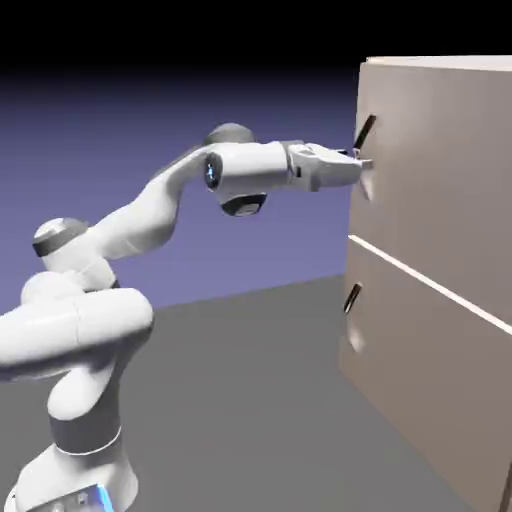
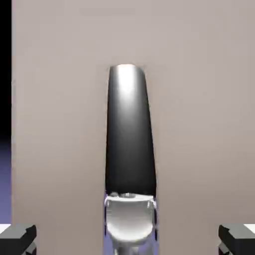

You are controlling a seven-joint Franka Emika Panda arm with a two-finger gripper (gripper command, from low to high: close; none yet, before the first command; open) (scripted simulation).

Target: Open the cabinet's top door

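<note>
Below the top door's dark bar handle, at six o'clock, sits the lower door's handle; the arm reaches toward three o'clock, its open gripper at the top door.

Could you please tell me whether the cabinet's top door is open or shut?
Shut: the large flat beige top door sits flush above the pale seam, no gap showing.

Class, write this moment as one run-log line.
gripper: open | top door's dark bar handle: between fingertips | top door: closed
</note>
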